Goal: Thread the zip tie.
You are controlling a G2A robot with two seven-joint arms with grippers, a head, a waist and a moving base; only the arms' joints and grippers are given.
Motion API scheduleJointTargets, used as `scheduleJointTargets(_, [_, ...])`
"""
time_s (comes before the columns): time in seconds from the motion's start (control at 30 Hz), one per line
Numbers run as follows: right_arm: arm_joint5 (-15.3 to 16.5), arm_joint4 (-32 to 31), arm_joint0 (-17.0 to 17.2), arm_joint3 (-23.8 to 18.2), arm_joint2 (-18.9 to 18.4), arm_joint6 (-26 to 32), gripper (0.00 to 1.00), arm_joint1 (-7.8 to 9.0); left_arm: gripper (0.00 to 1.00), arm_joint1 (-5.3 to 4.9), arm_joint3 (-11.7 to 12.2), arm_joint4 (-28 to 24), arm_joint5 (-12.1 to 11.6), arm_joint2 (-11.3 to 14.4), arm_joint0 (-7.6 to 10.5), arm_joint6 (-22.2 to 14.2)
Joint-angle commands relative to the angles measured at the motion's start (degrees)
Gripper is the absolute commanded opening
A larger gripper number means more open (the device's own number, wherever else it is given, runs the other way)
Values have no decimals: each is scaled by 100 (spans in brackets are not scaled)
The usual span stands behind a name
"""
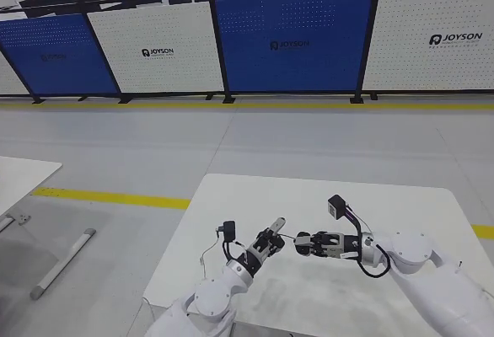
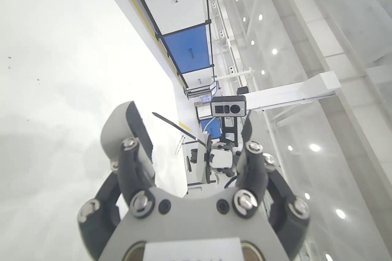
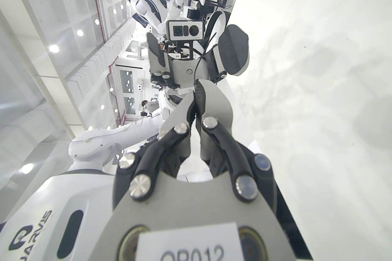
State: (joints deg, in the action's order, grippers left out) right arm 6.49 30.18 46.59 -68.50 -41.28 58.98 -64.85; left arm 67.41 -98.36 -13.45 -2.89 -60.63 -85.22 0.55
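The zip tie is a thin dark strip held above the white table. My right gripper is shut on one end of it, and the strip runs out from its fingertips toward the other arm. My left gripper is open and faces the right one at close range. The strip's free pointed tip lies in the gap between the left fingers, touching neither. From above, the left gripper and right gripper nearly meet over the table's near middle, the zip tie spanning between them.
A second white table stands off to the left across a strip of floor. Blue and white partition panels line the back of the room. A yellow floor line runs behind the work table.
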Motion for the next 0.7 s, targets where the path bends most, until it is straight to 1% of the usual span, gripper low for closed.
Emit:
scheduleJointTargets(0.0, [0, 0, 0, 0, 0, 0, 0, 0, 0, -3, -18, -39, -27, -16, -27, -110])
scheduleJointTargets(0.13, [0, 0, 0, 0, 0, 0, 0, 0, 0, -13, -41, 6, -58, -79, -84, -203])
scheduleJointTargets(0.4, [0, 0, 0, 0, 0, 0, 0, 0, 0, -41, -133, 15, -156, -262, -251, -360])
scheduleJointTargets(0.57, [0, 0, 0, 0, 0, 0, 0, 0, 0, -39, -170, 102, -185, -263, -297, -392])
scheduleJointTargets(0.6, [0, 0, 0, 0, 0, 0, 0, 0, 13, -39, -176, 120, -194, -264, -304, -398])
scheduleJointTargets(0.63, [0, 0, 0, 0, 0, 0, 0, 0, 38, -39, -186, 158, -214, -264, -316, -407])
scheduleJointTargets(0.67, [0, 0, 0, 0, 0, 0, 0, 0, 43, -40, -192, 195, -242, -267, -327, -409])
